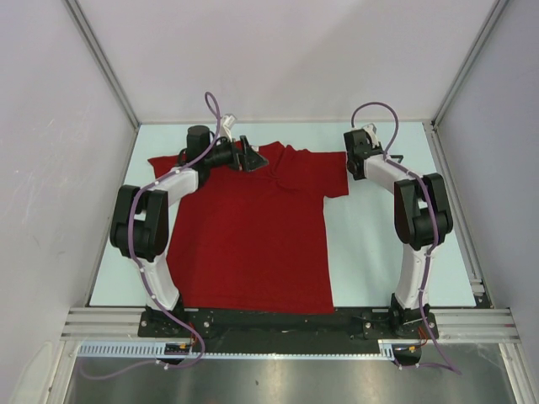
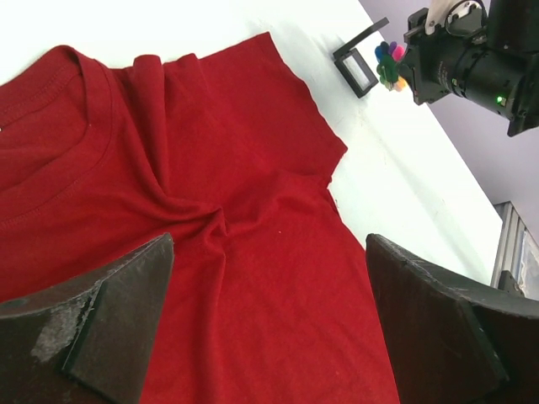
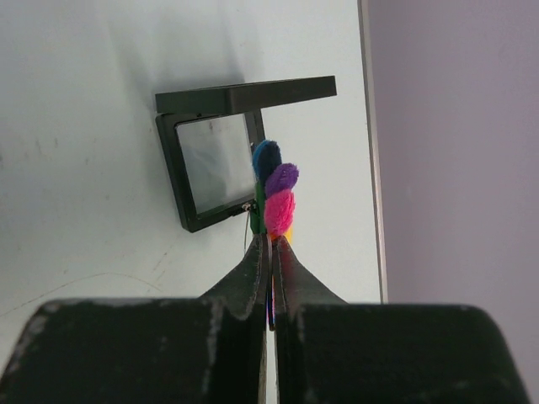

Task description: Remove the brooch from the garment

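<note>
Brooch (image 3: pixel 274 195) is off the garment (image 1: pixel 253 240), pinched in the pressed-together fingers of the right gripper (image 3: pixel 269 252) right by a little black frame (image 3: pixel 215 172) on the table (image 1: pixel 370 252). Left gripper (image 2: pixel 269 320) hangs over the garment near its collar, fingers spread wide

Jaws pinch the brooch (image 3: pixel 276 198) beside a black frame (image 3: pixel 217 165).
</note>
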`<state>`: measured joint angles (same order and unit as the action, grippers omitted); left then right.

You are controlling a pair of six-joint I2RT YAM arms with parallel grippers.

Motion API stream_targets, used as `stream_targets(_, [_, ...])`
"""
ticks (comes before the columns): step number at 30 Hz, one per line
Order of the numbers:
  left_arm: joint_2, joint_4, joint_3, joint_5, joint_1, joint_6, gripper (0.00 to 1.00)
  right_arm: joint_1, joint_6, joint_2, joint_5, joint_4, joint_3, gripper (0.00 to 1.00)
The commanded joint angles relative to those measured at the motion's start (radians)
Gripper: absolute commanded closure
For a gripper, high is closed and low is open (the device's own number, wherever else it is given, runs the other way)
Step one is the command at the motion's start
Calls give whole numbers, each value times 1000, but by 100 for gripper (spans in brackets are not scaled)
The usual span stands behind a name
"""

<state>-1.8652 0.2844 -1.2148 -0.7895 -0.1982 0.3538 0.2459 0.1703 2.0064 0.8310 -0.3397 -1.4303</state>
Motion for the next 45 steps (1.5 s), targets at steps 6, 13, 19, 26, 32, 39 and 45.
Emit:
stream_targets(6, [-15, -1, -54, -8, -1, -41, 0, -42, 31, 68, 23, 30, -93, 100])
stream_targets(13, [-15, -5, -55, -10, 2, -49, 0, -51, 35, 100, 36, 34, -116, 100])
stream_targets(19, [-20, -5, -55, -17, 5, -49, 0, -53, 37, 115, 37, 34, -133, 100])
stream_targets(26, [-25, -4, -57, -39, 6, -49, 0, -54, 52, 149, 59, 25, -163, 100])
stream_targets(32, [-25, -5, -58, -37, 8, -49, 0, -57, 52, 161, 65, 22, -162, 96])
stream_targets(39, [-25, -10, -57, -36, 11, -50, 0, -46, 40, 186, 48, -1, -182, 86])
stream_targets(45, [-25, -11, -58, -43, 13, -50, 0, -34, 32, 207, 34, -27, -197, 78])
